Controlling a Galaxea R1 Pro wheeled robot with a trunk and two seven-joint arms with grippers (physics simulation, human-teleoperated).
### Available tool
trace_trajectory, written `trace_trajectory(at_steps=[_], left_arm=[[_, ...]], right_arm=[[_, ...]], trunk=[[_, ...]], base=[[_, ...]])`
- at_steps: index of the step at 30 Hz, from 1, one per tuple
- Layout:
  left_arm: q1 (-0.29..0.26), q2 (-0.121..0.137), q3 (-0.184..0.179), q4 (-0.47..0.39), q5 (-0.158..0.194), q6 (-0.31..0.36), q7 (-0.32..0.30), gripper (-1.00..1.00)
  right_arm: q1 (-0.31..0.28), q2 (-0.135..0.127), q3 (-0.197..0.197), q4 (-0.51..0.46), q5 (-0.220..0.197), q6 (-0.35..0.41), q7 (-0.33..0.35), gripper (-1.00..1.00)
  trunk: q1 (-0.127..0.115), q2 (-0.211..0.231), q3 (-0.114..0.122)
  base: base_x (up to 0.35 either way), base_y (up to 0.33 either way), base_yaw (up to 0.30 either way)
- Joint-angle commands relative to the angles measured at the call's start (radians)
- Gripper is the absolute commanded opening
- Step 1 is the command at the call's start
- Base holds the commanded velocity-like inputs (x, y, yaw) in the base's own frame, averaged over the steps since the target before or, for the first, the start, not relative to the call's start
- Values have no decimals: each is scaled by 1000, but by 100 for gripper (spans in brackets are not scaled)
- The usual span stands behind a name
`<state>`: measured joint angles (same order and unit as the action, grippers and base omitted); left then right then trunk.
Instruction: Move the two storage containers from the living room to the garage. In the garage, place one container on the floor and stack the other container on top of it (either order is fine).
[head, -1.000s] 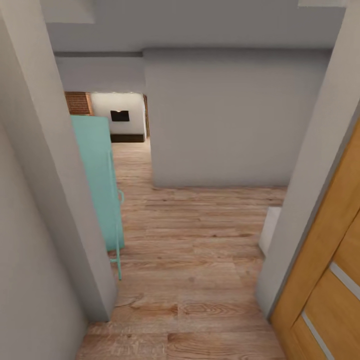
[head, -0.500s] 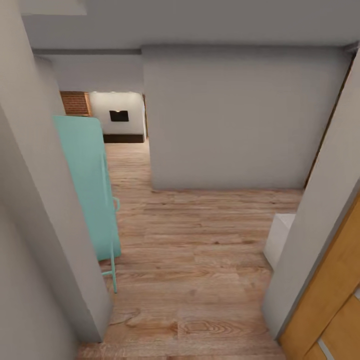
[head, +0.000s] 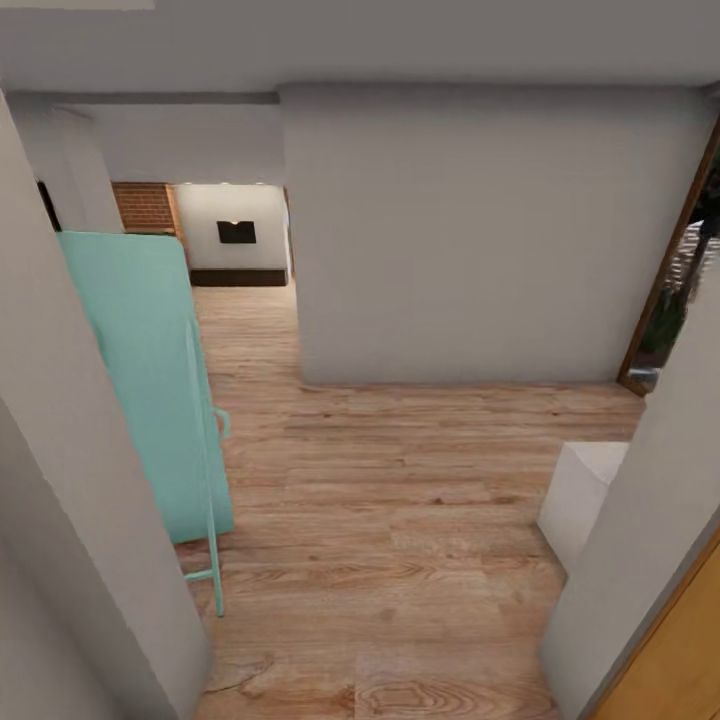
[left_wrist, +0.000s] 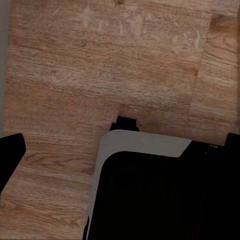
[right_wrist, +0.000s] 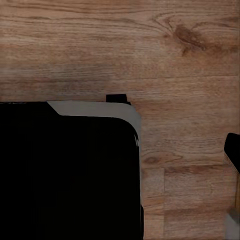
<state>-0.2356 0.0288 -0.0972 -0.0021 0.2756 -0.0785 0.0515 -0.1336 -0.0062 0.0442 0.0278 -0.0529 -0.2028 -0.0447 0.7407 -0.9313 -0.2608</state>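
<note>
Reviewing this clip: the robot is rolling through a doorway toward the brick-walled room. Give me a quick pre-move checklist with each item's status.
1. Wood floor ahead free of obstacles: ok.
2. Clearance from the teal panel standing on the left: cannot tell, it juts into the passage.
3. Clearance from the white block low on the right: cannot tell.
4. Far opening toward the brick wall unblocked: ok.
5. Storage containers located: not ok, none seen yet.
6. Claws empty and ready: ok from the wrist views.
</note>
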Motion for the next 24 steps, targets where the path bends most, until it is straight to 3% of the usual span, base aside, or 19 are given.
trace_trajectory(at_steps=[1, 24], left_arm=[[-1, 0, -9, 1, 8, -3, 2, 100], [-1, -1, -9, 1, 8, -2, 2, 100]], right_arm=[[-1, 0, 5, 3, -5, -6, -1, 100], [-1, 0, 5, 3, -5, -4, -1, 100]], trunk=[[1, -1, -1], [1, -1, -1]], base=[[323, 0, 0], [324, 0, 0]])
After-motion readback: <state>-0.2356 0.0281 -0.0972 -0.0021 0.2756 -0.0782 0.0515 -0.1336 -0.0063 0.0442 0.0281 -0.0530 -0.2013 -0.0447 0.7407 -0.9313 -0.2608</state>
